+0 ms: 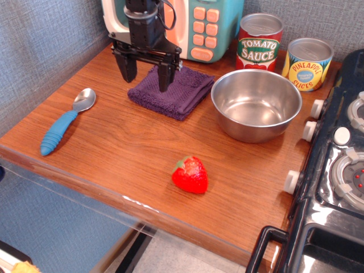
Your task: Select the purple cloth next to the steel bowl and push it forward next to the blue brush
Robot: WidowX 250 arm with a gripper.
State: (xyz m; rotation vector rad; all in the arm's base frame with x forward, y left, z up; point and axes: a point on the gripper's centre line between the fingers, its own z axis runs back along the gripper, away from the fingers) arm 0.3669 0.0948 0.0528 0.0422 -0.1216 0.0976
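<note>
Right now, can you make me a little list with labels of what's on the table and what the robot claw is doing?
gripper: open, fingers pointing down at the back-left edge of the cloth
purple cloth: folded, lying flat just left of the bowl
steel bowl: upright, empty
blue spoon: near the left edge of the table, apart from the cloth
strawberry: alone near the front
cans: tomato sauce can and pineapple can behind the bowl
wooden table: everything stands on it
</note>
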